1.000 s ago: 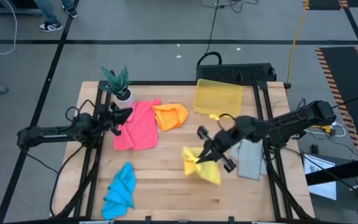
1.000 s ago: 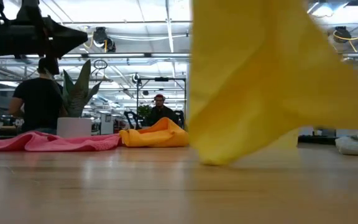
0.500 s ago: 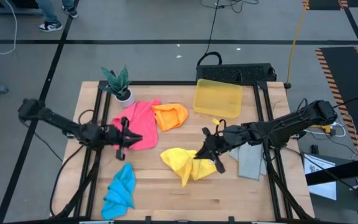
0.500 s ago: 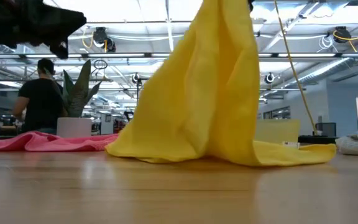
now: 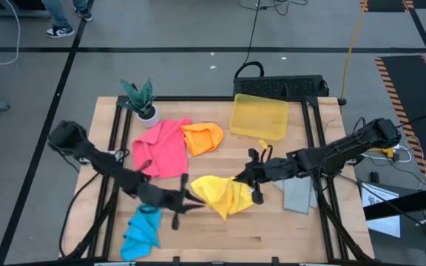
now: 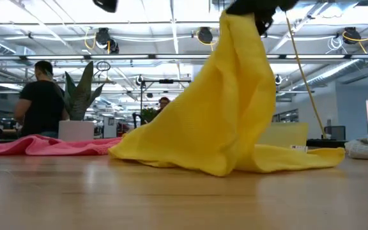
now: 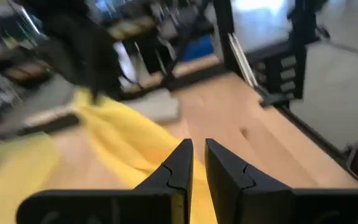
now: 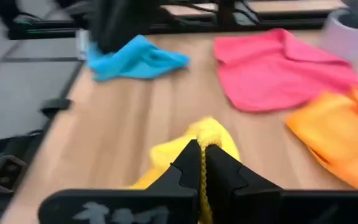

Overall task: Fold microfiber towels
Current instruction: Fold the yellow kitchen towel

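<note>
The yellow towel [image 5: 224,195] lies mid-table, and one part of it is raised under my right gripper [image 5: 241,179], which is shut on it. My left gripper [image 5: 191,201] hovers just left of the towel, pointing at it. Its fingers [image 7: 194,163] stand a narrow gap apart with nothing between them. The pink towel [image 5: 161,148] and the orange towel [image 5: 202,138] lie crumpled at the far left. The blue towel [image 5: 143,229] lies at the near left, and the grey towel [image 5: 298,193] lies at the right. My right gripper pinches a bunched edge of the yellow towel [image 8: 202,134] between its two fingers, coming from the table's right and slanting down. The towel hangs from the hold [image 6: 241,25] like a tent. Its lower part [image 6: 171,150] lies spread on the table.
A translucent yellow bin [image 5: 259,116] stands at the far edge and a potted plant [image 5: 140,100] at the far left corner. Bare wood [image 5: 272,236] shows along the near edge. People stand in the room behind the table [image 6: 40,96].
My left gripper has swung from beside the pink towel toward the near edge and the right, up to the yellow towel, rolling as it went. My right gripper has sunk a good way and tipped. The yellow towel's hanging part has come down and spread leftward on the table.
</note>
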{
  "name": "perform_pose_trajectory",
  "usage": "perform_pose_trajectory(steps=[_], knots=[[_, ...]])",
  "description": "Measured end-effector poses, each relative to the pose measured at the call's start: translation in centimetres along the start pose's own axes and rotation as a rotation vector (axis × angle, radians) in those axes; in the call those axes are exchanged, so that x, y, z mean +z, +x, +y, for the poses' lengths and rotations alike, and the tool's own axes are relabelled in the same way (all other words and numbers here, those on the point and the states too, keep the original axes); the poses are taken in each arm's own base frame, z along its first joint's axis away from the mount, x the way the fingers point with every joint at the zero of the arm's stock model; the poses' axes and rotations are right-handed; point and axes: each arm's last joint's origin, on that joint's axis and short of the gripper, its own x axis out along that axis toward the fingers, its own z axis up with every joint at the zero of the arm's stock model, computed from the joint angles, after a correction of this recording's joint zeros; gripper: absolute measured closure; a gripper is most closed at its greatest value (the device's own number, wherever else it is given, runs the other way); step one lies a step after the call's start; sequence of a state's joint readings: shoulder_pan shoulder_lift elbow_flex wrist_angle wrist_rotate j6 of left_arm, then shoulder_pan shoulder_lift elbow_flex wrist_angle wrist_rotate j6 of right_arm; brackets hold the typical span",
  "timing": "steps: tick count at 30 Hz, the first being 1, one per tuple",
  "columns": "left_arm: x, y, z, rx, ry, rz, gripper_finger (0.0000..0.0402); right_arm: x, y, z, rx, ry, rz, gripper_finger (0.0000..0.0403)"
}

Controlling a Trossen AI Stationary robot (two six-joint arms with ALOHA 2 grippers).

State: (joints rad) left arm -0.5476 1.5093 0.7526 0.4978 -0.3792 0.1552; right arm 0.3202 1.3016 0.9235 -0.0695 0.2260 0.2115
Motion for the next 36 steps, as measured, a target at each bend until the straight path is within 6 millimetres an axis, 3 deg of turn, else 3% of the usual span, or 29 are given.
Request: perform_pose_trajectory(steps=[7,14,19,25,30,36], knots=[[-3.6,4.9,-4.6,0.080,0.219,0.221,0.0355,-4.9,0.9,0.3,0.027,0.060,-0.087,0.0403],[-5.3,8.5,-6.8,0.128,0.169,0.278,0.0345,-8.7,0.8,-0.8,0.052,0.098,-0.202,0.0403],[-5.3,10.4,-5.9,0.023,0.136,0.290,0.0282,-9.6,0.6,-1.2,0.052,0.102,-0.243,0.0403],[-8.0,12.4,-4.0,-0.045,0.053,0.370,0.0219,-9.7,0.5,-1.3,0.050,0.081,-0.246,0.0403],[-9.2,12.9,-4.4,-0.025,0.059,0.377,0.0229,-9.8,0.6,-1.3,0.048,0.075,-0.238,0.0403],[-9.1,12.8,-4.6,0.020,0.049,0.368,0.0301,-9.9,0.6,-1.2,0.053,0.079,-0.230,0.0403]])
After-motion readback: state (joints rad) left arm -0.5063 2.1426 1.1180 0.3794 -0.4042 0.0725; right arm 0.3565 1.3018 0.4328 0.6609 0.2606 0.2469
